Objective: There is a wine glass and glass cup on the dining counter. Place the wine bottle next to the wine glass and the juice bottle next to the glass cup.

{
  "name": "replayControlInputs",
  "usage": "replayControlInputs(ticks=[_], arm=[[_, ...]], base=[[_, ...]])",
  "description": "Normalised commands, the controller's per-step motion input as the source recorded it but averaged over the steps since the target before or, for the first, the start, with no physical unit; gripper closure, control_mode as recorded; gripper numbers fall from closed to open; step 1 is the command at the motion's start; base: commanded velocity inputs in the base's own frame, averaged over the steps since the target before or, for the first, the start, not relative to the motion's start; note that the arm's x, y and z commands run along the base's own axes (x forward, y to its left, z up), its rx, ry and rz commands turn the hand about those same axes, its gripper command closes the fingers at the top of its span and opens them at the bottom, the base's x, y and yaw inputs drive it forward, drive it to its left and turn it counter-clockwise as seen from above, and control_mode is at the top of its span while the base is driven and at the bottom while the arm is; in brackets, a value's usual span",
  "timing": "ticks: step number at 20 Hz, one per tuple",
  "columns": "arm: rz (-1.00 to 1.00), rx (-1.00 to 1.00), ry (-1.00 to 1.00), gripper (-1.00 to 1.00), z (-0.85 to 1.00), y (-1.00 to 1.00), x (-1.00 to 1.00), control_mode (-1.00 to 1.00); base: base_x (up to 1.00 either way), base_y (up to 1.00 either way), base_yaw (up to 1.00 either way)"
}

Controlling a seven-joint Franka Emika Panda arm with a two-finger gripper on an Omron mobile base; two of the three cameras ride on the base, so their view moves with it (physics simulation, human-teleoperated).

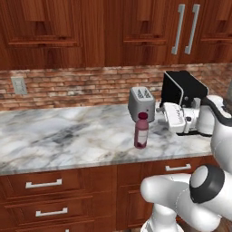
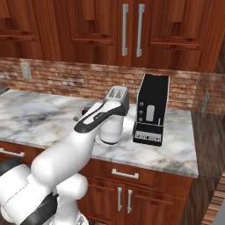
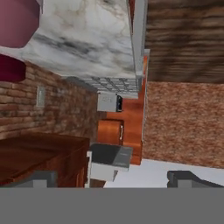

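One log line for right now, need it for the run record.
phase: approaching juice bottle | gripper: beside its cap, nothing held | bottle: upright on worktop, before toaster

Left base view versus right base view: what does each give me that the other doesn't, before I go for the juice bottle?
Left base view: the juice bottle in full, upright on the marble worktop, with the gripper close by, to its right in the picture.

Right base view: the coffee machine front-on, the worktop's right end, and the wood floor beyond it. The arm covers nearly all of the bottle there.

Both: the toaster, the coffee machine, the brick backsplash and a wall outlet.
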Motion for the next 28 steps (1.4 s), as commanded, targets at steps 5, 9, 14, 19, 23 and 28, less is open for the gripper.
replayControlInputs(ticks=[5,9,14,19,23,28], arm=[[0.00,-0.03,0.05,-1.00,-0.13,0.02,0.21,-1.00],[0.01,-0.01,0.05,-1.00,-0.18,0.00,0.14,-1.00],[0.01,-0.01,0.06,-1.00,-0.17,0.01,0.24,-1.00],[0.00,-0.03,0.07,-1.00,-0.19,0.10,0.27,-1.00],[0.00,-0.02,0.04,-1.00,-0.21,0.08,0.16,-1.00],[0.00,0.00,0.02,-1.00,-0.15,0.01,0.10,-1.00]], base=[[0.00,0.00,0.00],[0.00,0.00,0.00],[0.00,0.00,0.00],[0.00,0.00,0.00],[0.00,0.00,0.00],[0.00,0.00,0.00]])
